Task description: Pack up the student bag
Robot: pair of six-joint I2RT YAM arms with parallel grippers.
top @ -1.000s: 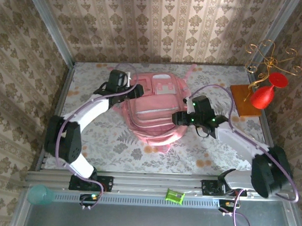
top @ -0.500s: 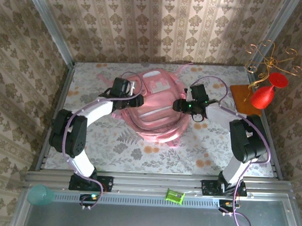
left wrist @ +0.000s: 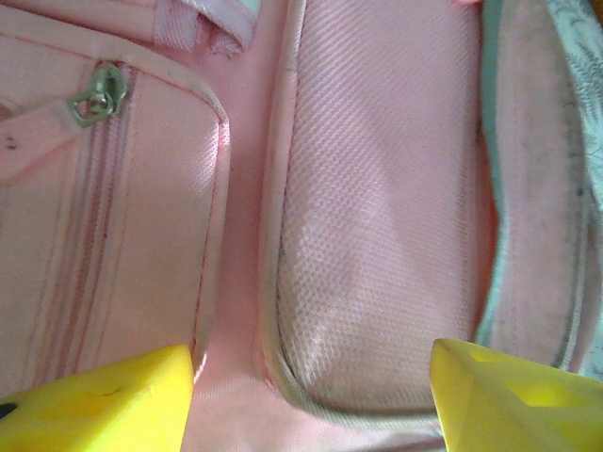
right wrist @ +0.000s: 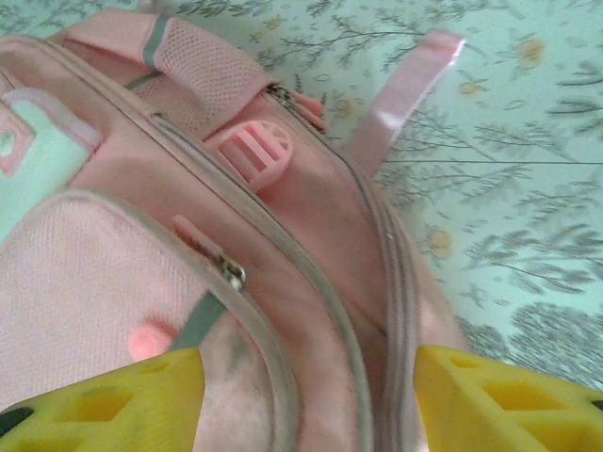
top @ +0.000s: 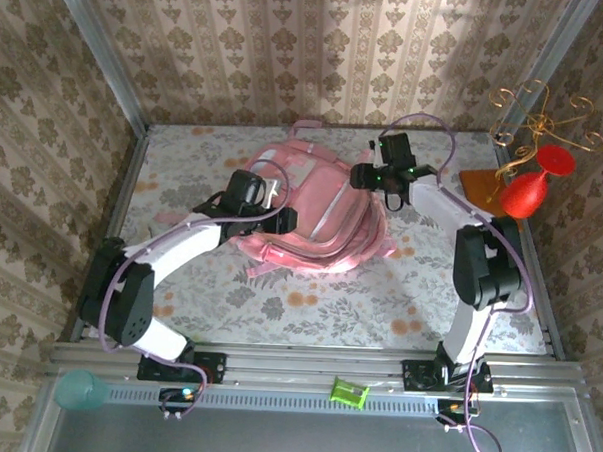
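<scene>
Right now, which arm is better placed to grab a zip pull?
Right: a zip pull lies just ahead of the right gripper on the student bag; the left gripper's pocket pull sits far aside.

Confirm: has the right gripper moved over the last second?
Yes. The right gripper went toward the back wall, now level with the wooden board, by the pink backpack's far corner.

Top view bright and even, strongest wash on back wall (top: 319,47), side walls dimmer, soft shadow along near edge of student bag (top: 312,221). Left wrist shot super close: weave crisp mid-frame, yellow fingertips (left wrist: 94,400) mushy. Right wrist has greenish cast, sheen on strap (right wrist: 405,89) — near fingertips (right wrist: 509,400) blurred.
</scene>
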